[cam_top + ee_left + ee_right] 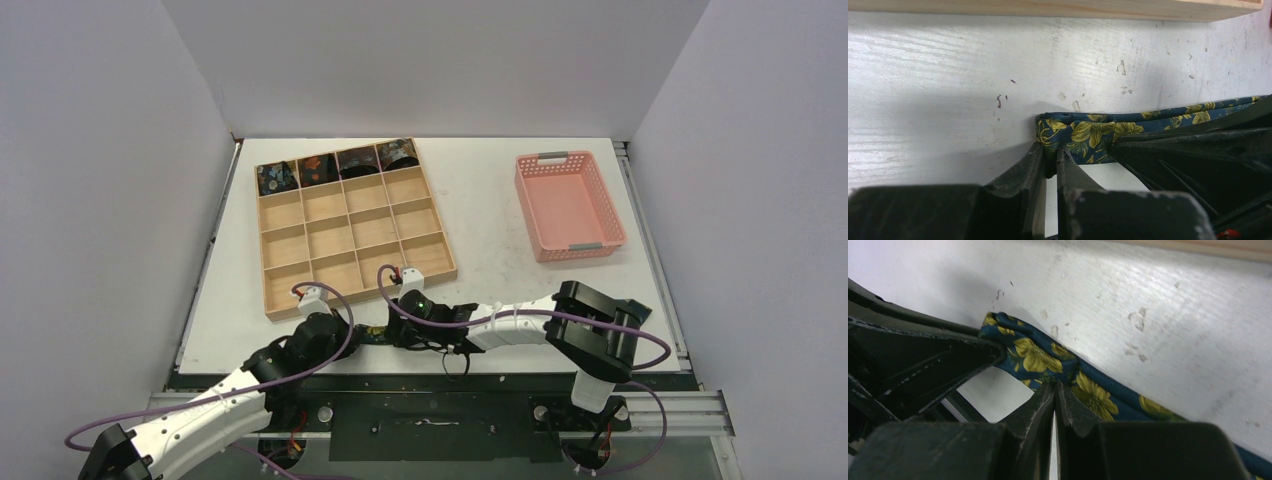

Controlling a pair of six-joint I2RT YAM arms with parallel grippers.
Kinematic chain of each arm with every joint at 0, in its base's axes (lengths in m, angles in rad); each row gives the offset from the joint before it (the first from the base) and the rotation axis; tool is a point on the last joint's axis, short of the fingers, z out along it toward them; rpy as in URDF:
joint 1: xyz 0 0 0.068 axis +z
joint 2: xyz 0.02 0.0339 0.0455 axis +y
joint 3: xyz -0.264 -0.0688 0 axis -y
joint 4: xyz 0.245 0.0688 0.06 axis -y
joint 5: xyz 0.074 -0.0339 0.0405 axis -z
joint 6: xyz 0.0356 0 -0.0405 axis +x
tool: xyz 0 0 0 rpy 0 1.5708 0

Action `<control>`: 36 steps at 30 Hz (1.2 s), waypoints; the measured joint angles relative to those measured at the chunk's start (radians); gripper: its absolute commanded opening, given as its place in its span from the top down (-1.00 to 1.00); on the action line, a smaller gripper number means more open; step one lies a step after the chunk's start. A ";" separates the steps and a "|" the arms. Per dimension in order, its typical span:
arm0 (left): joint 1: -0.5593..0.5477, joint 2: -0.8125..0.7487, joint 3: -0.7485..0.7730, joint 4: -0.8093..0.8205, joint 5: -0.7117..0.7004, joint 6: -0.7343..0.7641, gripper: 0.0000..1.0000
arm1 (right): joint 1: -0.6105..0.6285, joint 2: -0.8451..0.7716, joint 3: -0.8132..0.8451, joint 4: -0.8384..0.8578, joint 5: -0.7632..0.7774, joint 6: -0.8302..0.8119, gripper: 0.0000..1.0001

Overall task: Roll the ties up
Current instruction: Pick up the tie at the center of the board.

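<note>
A navy tie with yellow flowers [1093, 131] lies flat on the white table near the front edge. My left gripper [1052, 149] is shut on the edge of its folded end. My right gripper [1055, 386] is shut on the same tie [1040, 359], a little further along the strip. From above, the two grippers, left [352, 333] and right [396, 334], meet tip to tip, and most of the tie is hidden under them. Several rolled ties [318, 168] fill the far row of the wooden tray [352, 262].
The wooden compartment tray's near edge [1058, 9] runs just beyond the tie. A pink plastic basket [567, 205] stands at the right rear of the table. The right arm [520, 322] stretches along the table's front edge. White walls enclose the table.
</note>
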 measured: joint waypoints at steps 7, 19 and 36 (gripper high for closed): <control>0.002 -0.005 0.032 -0.043 -0.004 0.015 1.00 | -0.010 -0.075 -0.004 -0.117 0.015 0.000 0.34; 0.002 -0.004 0.033 -0.064 -0.006 0.016 1.00 | -0.050 -0.071 -0.004 -0.131 -0.008 0.004 0.42; -0.097 0.259 0.298 -0.295 -0.165 0.032 1.00 | -0.043 -0.105 -0.034 -0.124 0.022 -0.002 0.68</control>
